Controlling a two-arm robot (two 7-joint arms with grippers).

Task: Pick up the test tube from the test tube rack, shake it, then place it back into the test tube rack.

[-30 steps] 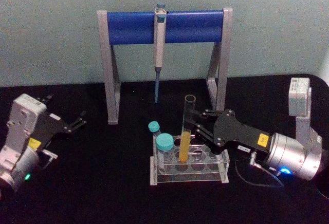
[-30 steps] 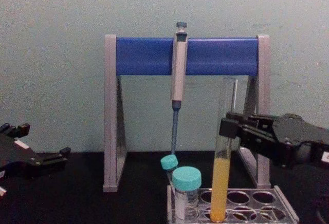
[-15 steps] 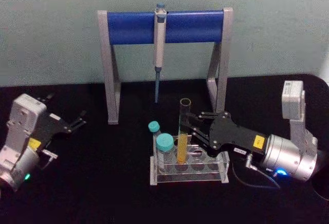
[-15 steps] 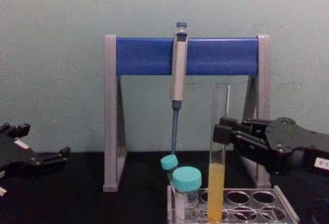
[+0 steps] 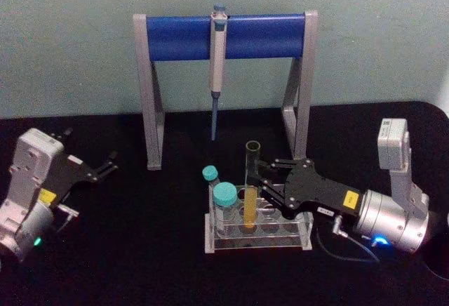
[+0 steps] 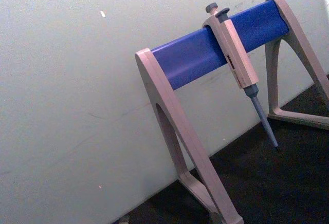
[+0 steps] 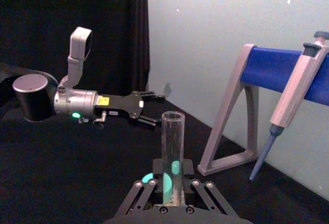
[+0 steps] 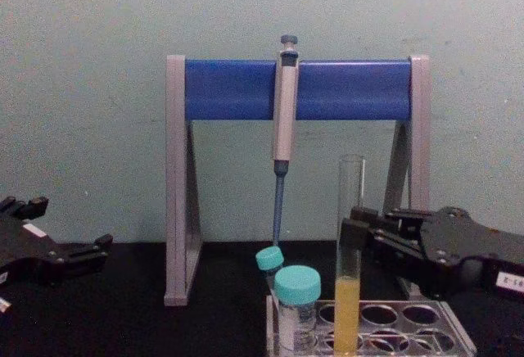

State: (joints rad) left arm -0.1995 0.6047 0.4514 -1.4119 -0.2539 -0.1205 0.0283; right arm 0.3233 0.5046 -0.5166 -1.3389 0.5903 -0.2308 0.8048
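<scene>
The head camera looks forward and down from high up and takes in the whole black table (image 5: 140, 250), with the pipette stand (image 5: 182, 37) at 12 o'clock and the test tube rack (image 5: 287, 241) at centre. The chest camera sits lower and nearer, level with the same stand, and the rack is cropped at 6 o'clock. The left wrist camera, tilted, looks up at the stand and the wall (image 6: 77, 80). The right wrist camera faces 9 o'clock, close past the test tube (image 7: 172, 147) to the left gripper (image 7: 154, 111), and also shares the stand.

I read even, diffuse light on wall (image 5: 70, 53), bright; shadows soft, faint. Black tabletop (image 5: 140, 250) very dark, swallows detail (curtain (image 7: 77, 3) in right wrist view same). Thin highlights down test tube (image 7: 173, 147) glass. Green status LED (image 5: 35, 241) glows, small spot.
</scene>
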